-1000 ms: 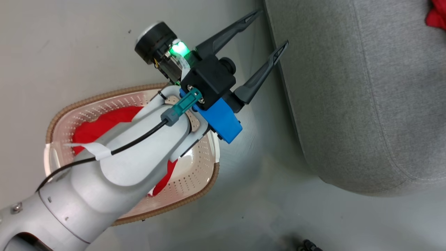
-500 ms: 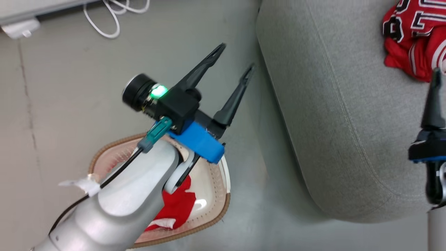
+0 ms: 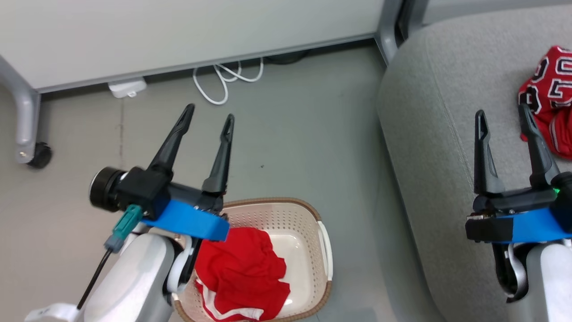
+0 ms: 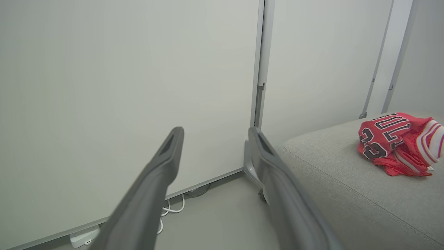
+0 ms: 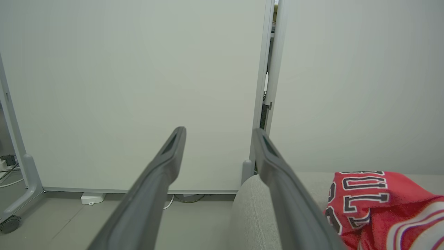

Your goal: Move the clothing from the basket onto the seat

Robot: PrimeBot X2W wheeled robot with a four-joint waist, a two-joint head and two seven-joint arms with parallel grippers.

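A crumpled red garment (image 3: 241, 273) with white stripe trim lies in the cream basket (image 3: 325, 250) on the floor at the bottom of the head view. A red jersey (image 3: 547, 96) with black-and-white lettering rests on the grey seat (image 3: 438, 134) at the right; it also shows as the jersey (image 4: 395, 142) and the jersey (image 5: 378, 205). My left gripper (image 3: 209, 117) hangs open above the floor beyond the basket, holding nothing. My right gripper (image 3: 501, 117) is open over the seat, just left of the jersey.
Pale wall panels (image 3: 178, 31) on grey wheeled feet (image 3: 33, 154) stand behind. A white cable (image 3: 223, 82) and a white adapter (image 3: 127, 87) lie on the floor by the panel's base. Bare grey floor (image 3: 304, 134) lies between basket and seat.
The head camera has swung up, bringing the wall panels, the jersey and my right gripper into view. My left gripper, open throughout, now points up the picture rather than toward the seat.
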